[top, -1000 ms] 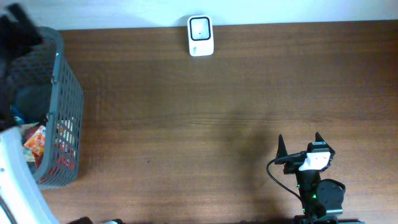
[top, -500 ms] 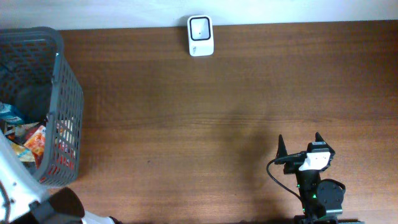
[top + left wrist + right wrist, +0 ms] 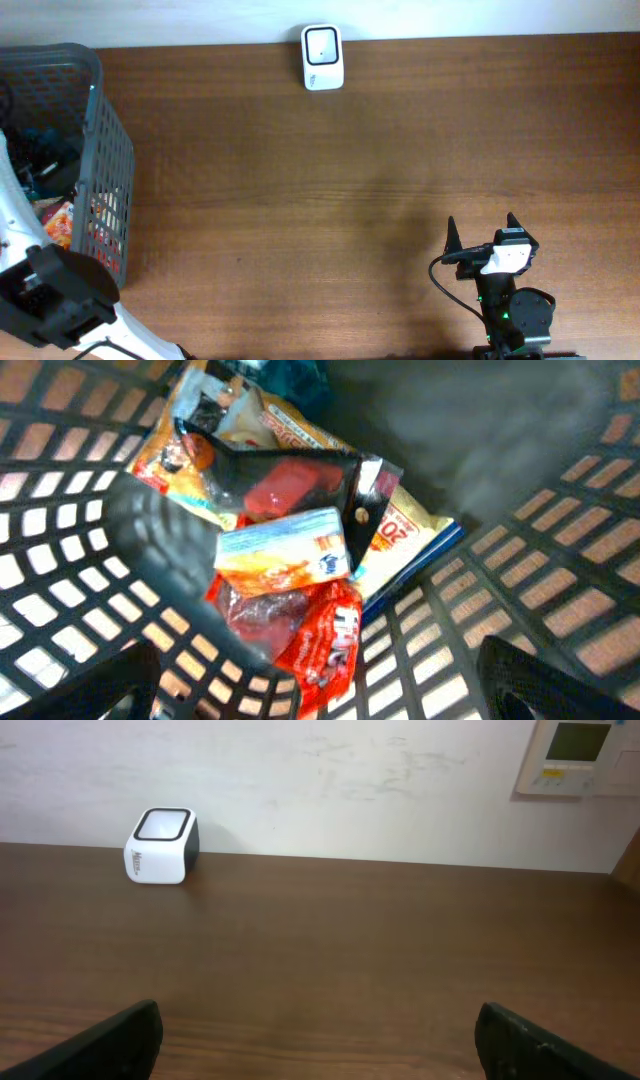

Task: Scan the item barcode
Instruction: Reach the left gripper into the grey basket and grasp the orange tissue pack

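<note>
Basket (image 3: 92, 150), grey plastic lattice, at left edge of table (image 3: 300, 200), holding a heap of packets, the task's items among them.

Topmost: white-and-blue packet (image 3: 285, 550), with a small blue mark near its right end and print too small to read. Beneath it: red wrapper (image 3: 318, 635) with large white letters, crumpled and not legible. Behind: dark-framed clear pack (image 3: 290, 482) showing red contents. Orange-yellow packet (image 3: 195, 430), lettering blurred. Pale packet (image 3: 412, 525) bearing "20" in red, with a blue edge along its lower side, lying on the basket floor.

Left gripper (image 3: 315, 665): inside the basket above the heap, fingers spread wide, grasping nothing. Whether the tips touch any packet cannot be told.

Scanner (image 3: 322, 57): white box with a dark-rimmed window on top, at the table's far edge against the wall (image 3: 350, 770), left of centre. Small dark label on its side in the right wrist view, unreadable.

Right gripper (image 3: 483, 232): near the table's front edge on the right side, fingers released and wide apart with nothing between them, pointing toward the far edge.

Wall panel (image 3: 578, 755): white with a greenish display, text too small to read.

Edges and room: lattice walls close around the heap, and the basket's right wall stands between the packets and the table. A broad stretch of brown wood separates basket, scanner and right gripper, all well apart.
</note>
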`<state>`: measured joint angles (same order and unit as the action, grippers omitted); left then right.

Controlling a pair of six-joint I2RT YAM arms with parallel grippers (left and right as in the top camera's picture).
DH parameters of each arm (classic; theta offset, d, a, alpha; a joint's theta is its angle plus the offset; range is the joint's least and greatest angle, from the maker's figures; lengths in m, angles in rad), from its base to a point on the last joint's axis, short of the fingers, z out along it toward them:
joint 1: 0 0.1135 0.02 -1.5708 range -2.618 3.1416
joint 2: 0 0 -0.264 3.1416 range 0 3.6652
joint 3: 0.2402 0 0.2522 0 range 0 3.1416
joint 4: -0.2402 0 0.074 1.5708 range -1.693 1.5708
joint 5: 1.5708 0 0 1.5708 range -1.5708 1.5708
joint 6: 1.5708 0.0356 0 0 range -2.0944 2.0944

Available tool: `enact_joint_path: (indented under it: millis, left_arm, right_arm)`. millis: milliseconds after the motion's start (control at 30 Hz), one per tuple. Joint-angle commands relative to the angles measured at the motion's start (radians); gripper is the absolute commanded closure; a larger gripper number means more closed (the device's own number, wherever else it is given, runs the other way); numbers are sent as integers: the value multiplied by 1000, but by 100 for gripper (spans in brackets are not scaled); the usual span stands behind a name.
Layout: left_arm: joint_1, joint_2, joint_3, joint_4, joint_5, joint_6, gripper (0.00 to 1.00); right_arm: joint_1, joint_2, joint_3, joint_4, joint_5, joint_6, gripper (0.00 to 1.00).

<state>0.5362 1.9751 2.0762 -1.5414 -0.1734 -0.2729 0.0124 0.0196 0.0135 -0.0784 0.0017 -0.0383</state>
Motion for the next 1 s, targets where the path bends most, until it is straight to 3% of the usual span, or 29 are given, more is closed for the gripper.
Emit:
enact_joint_path:
  millis: [0,133,433,800,867,967]
  left_arm:
    - [4,9,-97,49,-19,13,1]
    - [4,9,-238,199,-18,20,2]
    - [10,9,-381,353,-18,19,0]
    - [13,9,-394,383,-19,-76,1]
    - [13,9,-394,381,-19,-86,8]
    - [13,9,-394,352,-19,-177,7]
  right_arm:
    - [-6,-3,-8,-3,9,-7,2]
    - [-6,-3,-8,-3,9,-7,2]
    - [-6,-3,-8,-3,9,-7,2]
    - [-6,-3,-8,-3,9,-7,2]
    - [-6,-3,-8,-3,9,-7,2]
    - [-6,-3,-8,-3,9,-7,2]
